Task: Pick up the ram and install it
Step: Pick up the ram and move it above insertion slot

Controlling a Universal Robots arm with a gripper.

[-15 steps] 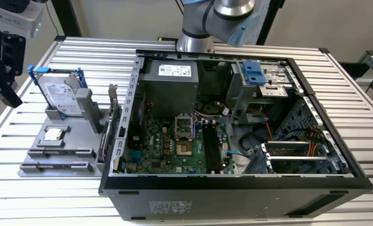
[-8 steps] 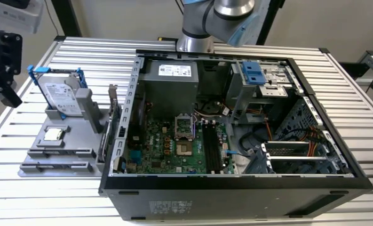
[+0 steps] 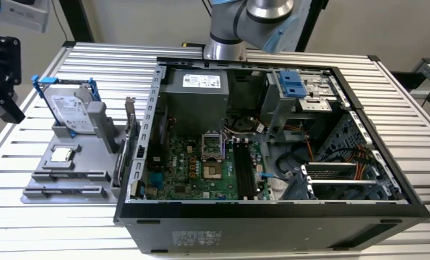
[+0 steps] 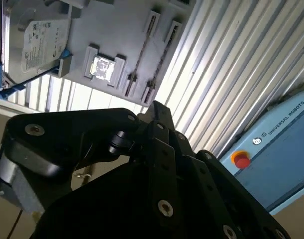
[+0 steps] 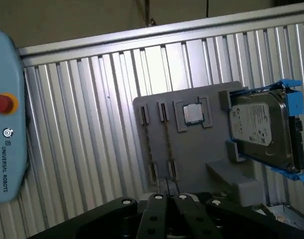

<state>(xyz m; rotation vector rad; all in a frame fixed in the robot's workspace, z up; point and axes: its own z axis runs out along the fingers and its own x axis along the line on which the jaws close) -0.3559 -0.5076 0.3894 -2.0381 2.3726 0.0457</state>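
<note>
So we've got the black gripper (image 5: 170, 196) hanging just off the flat grey plastic tray (image 5: 196, 149), on the side away from the open black computer case (image 3: 273, 219). Its fingers look clenched together with nothing between them, as far as we can judge in both wrist views.

The ram (image 5: 166, 142), a thin dark circuit-board stick, stands edge-on in the tray's little end holders, right beside the square silver processor chip (image 5: 194, 113). There's a second thin dark strip just beside it, and we can't really tell the two apart. The big silver hard drive in its blue frame (image 5: 261, 127) sits at the tray's far end from the ram.

What worries us: those two strips sit so near each other that a slightly off approach could catch the wrong one or knock both. An off-centre pinch could also tilt the stick, and then it won't seat in the motherboard's long black slots (image 3: 244, 168).
</note>
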